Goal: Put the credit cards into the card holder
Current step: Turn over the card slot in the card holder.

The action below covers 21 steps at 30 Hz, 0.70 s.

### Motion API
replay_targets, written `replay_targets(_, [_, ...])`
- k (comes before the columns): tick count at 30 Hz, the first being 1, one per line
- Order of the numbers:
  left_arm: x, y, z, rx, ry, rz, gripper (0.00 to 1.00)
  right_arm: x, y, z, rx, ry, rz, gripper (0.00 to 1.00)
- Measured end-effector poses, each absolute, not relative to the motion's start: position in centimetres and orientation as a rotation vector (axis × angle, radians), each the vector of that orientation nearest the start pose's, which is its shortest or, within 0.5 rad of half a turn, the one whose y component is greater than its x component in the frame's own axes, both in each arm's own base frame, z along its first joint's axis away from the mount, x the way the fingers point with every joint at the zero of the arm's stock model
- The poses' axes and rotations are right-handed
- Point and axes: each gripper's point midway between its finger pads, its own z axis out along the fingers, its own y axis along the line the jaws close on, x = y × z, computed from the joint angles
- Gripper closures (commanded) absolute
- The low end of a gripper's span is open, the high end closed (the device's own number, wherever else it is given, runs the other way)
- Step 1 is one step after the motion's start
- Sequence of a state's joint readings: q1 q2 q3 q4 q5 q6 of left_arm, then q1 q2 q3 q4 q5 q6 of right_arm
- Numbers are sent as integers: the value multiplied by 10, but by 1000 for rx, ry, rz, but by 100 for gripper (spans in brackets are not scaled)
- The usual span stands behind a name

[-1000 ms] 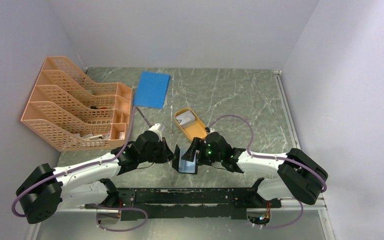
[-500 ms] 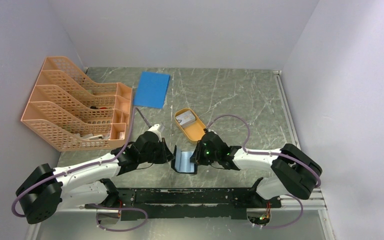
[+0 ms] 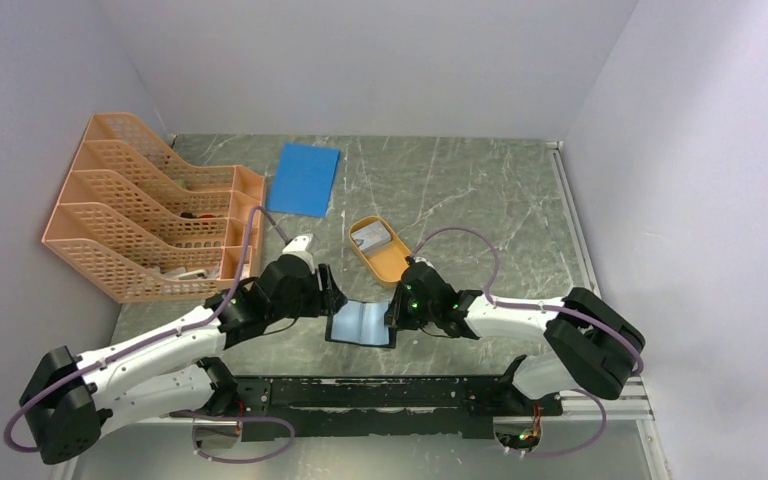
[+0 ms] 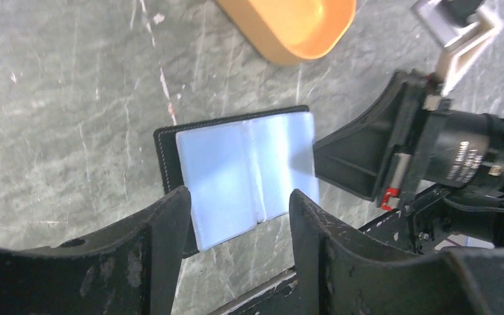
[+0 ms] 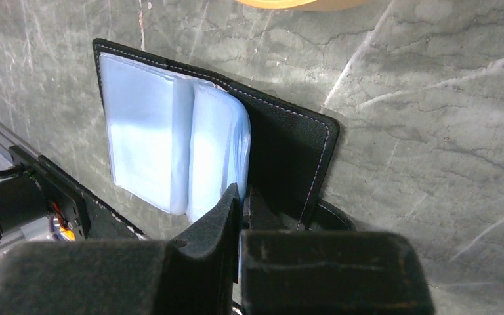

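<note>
— Pinching with the right gripper (image 5: 241, 197): fingers pressed together on the right edge of the card holder (image 5: 144, 131), with clear bluish pockets caught between them.

— And with the left gripper (image 4: 239, 197)?

— Spread wide, gripping nothing. Poised over the card holder's left side, with one finger to each side of its near edge in the wrist view. Not touching it.

— Whereabouts of the card holder itself?

— Lying open and flat on the grey marbled table (image 3: 460, 190), pockets up, right between the two grippers.

— And the credit cards (image 3: 370, 236)?

— Resting, pale, in the orange dish (image 3: 396, 262), just behind the card holder and apart from it. Too small to count from above.

— Farther out?

— Blue sheet (image 3: 304, 178) flat on the table, well behind the card holder and toward the left. Orange file rack (image 3: 150, 210) well to the card holder's left, up against the side wall.
</note>
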State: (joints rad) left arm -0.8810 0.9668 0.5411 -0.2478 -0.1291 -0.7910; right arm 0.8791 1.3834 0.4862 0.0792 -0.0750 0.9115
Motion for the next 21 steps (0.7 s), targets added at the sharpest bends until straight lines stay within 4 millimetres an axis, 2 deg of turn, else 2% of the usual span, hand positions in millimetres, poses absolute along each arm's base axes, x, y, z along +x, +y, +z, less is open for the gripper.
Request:
replay_targets(3, [189, -236, 120, 53, 2304, -745, 38, 169, 276, 21, 0, 2594, 859, 100])
replay_targets(6, [191, -239, 121, 83, 2303, -740, 39, 169, 276, 20, -3, 2596, 856, 100])
replay_targets(11, [188, -247, 93, 127, 2394, -714, 38, 169, 276, 19, -7, 2595, 858, 100])
replay_targets(15, [181, -245, 73, 127, 2444, -721, 37, 169, 277, 17, -8, 2590, 867, 100])
replay_targets(21, [176, -245, 53, 115, 2498, -748, 38, 169, 278, 17, -11, 2582, 881, 100])
